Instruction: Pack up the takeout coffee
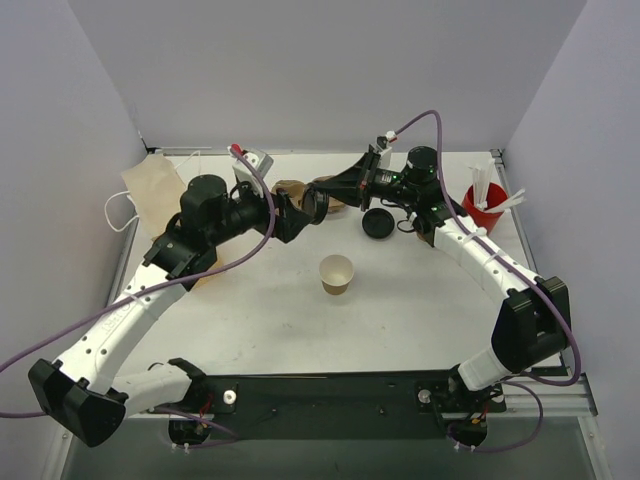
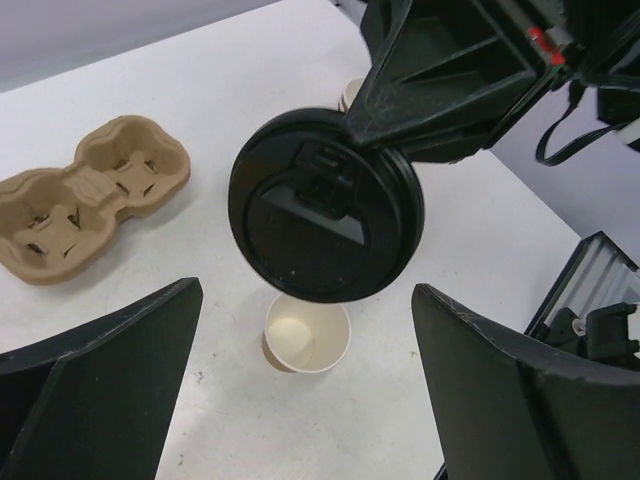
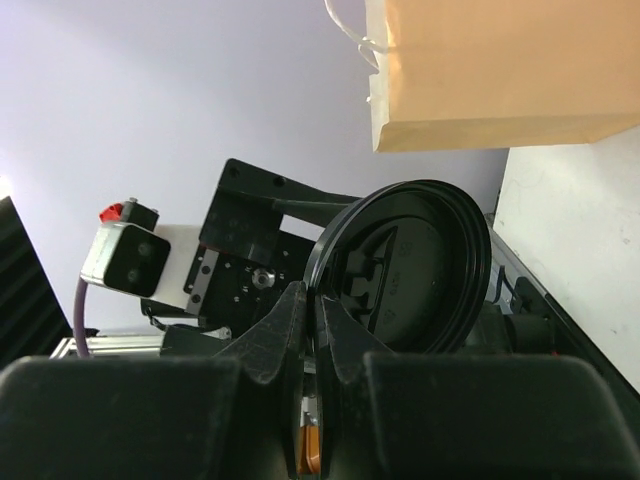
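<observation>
Now the step in hand is, I judge, the lidding of the cup. The right pincer point(image 3: 320, 312) pinches the black lid point(image 2: 325, 205) by its rim and holds it in the air, almost on edge. The left pincer point(image 2: 308, 292) is spread wide on both sides of the lid and does not touch it — it holds nothing. The cup point(image 1: 336, 274) stands upright and open on the tabletop point(image 1: 400, 320), apart from both arms. A second lid point(image 1: 378, 222) lies flat near the right arm, and the carrier point(image 2: 90, 195) lies farther back. For the next move the left pincer must close on the lid and take it over from the right one; after that the lid must be turned level, centred over the cup's mouth and pressed down evenly — a tilted lid would probably seat on one side only, or tip the light cup.
</observation>
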Available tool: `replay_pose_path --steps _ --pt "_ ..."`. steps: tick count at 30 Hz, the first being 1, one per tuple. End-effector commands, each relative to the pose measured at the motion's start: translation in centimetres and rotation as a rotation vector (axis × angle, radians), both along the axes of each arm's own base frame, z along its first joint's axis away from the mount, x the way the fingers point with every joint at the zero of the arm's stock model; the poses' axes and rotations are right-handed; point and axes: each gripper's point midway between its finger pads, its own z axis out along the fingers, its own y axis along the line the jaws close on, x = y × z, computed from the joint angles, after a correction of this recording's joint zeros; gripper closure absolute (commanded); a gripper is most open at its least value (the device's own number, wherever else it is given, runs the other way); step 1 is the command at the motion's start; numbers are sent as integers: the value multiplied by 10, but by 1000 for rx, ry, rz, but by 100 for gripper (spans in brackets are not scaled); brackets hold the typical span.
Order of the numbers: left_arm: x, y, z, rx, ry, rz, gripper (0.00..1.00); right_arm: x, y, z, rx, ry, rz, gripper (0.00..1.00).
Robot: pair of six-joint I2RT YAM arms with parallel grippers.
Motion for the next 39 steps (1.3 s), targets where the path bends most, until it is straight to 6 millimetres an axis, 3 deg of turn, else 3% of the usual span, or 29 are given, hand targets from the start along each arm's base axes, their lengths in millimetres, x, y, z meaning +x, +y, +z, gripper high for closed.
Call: replay_pose_path --steps 1,8,13,29,39 --pt "-9 -16 40 -78 -47 -143 3 -13 -5 25 64 -104 47 100" --pt "-1 -21 46 -111 -12 -155 3 -14 -4 24 92 -100 58 100" --pt "11 -18 38 -77 13 -129 3 -14 -5 26 113 -98 67 100" --pt "23 -22 46 -79 3 -159 3 -16 -2 27 130 -106 89 100" --pt "27 -23 39 -76 30 -178 3 -20 -1 34 142 -127 106 100"
